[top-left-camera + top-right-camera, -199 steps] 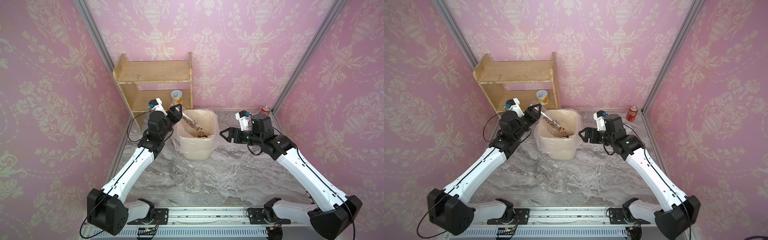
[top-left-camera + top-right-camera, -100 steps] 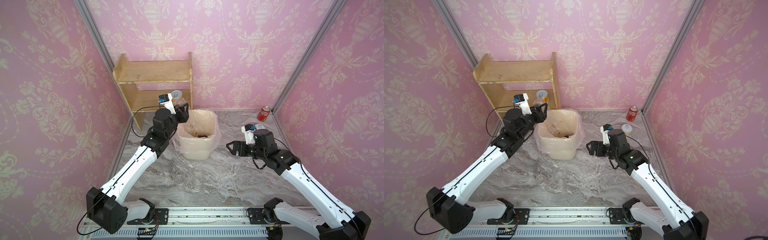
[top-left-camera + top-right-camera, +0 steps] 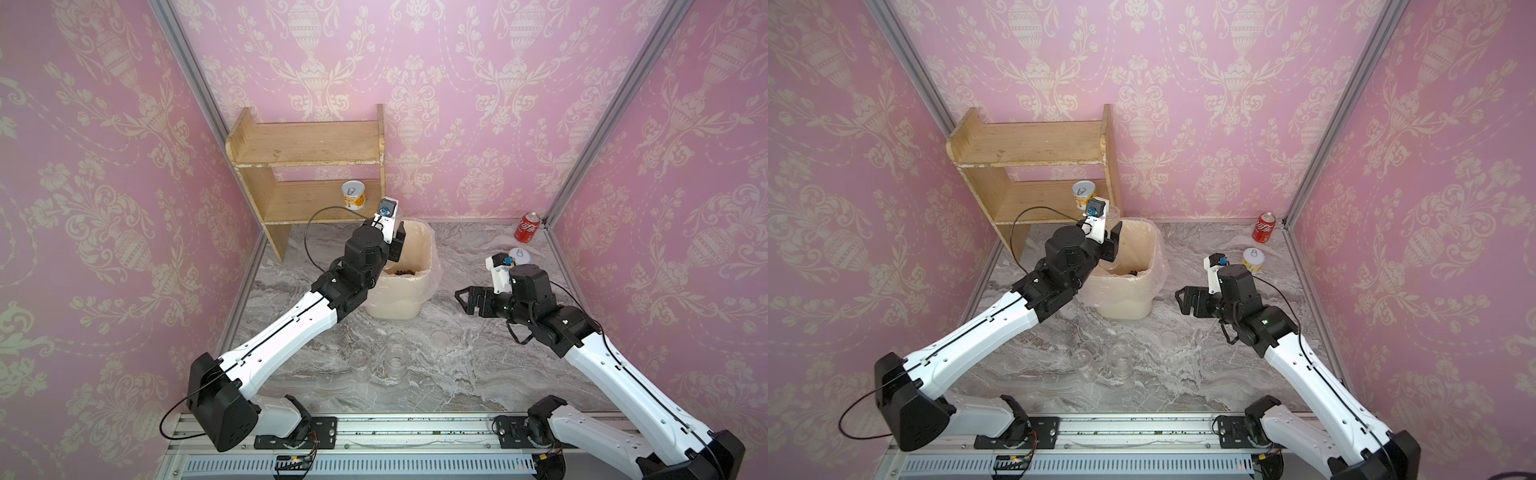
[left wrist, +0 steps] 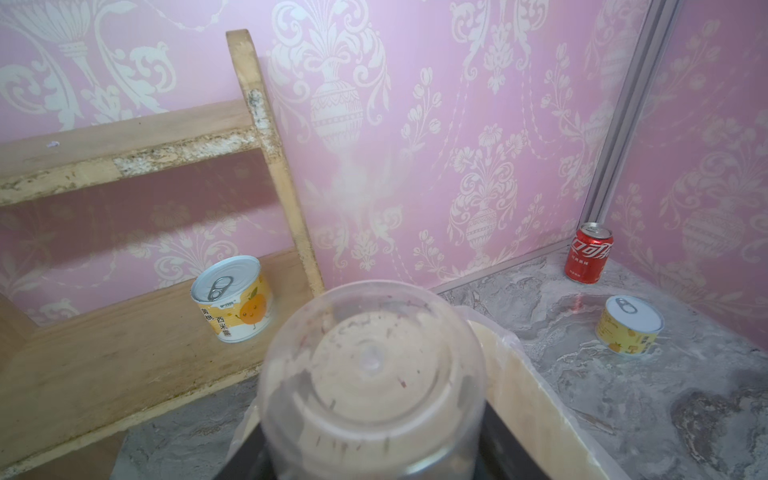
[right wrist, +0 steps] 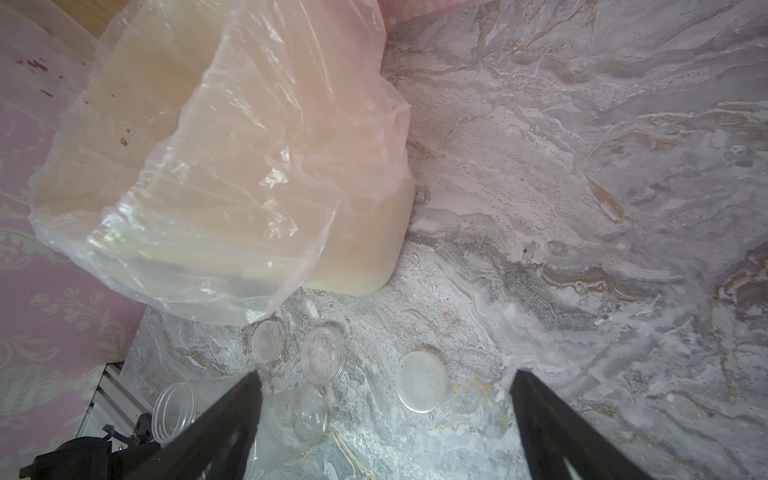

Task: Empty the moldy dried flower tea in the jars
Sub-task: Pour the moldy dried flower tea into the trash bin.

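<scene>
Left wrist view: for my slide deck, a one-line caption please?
Clear jar, base toward camera, only crumbs clinging inside, held at the lined bin's edge, yellow tin on shelf behind.

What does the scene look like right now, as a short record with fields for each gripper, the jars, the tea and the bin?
left gripper: shut on a clear jar, held bottom-up over the bin
right gripper: open, empty, above the table beside the bin
tea: brown heap inside the lined bin
other jars: two, lidless, empty-looking, on the table near the front
loose lid: flat on the table
bystanders: shelf tin, table tin, red can
</scene>
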{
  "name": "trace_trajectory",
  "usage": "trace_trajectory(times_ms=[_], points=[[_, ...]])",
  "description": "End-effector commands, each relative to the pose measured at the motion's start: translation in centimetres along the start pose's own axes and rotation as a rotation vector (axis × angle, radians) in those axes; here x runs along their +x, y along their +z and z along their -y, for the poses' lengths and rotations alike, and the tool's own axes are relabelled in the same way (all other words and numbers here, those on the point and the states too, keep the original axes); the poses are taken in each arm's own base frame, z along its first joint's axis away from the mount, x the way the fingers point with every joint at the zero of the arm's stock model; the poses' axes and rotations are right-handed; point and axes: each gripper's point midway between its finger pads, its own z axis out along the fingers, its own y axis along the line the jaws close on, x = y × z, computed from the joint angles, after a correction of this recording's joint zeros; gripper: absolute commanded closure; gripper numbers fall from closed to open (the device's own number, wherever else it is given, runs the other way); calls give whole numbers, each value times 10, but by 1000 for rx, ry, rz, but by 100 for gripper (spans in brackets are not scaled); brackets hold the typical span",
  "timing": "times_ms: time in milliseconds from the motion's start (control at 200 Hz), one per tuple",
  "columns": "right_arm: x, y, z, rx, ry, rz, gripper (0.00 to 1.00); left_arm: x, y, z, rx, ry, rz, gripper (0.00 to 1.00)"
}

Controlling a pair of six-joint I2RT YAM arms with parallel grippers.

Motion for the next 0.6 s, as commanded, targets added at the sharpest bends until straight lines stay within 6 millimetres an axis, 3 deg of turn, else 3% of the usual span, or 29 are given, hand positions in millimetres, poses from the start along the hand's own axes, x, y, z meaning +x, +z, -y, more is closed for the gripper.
trace_trajectory(times_ms=[0, 200, 415, 490, 595], points=[[-3, -3, 2, 6, -10, 29, 4, -17, -4, -20, -96, 16, 31, 70], [-7, -4, -4, -26, 2, 39, 4, -27, -10, -37, -6, -360, 76, 71], [-8, -1, -7, -39, 10, 34, 4, -29, -9, -21, -47, -121, 35, 73], [-7, 0, -7, -39, 11, 29, 4, -20, -6, -38, -60, -240, 16, 74], [-6, 0, -7, -40, 11, 25, 4, 1, 1, -78, -28, -636, 24, 79]])
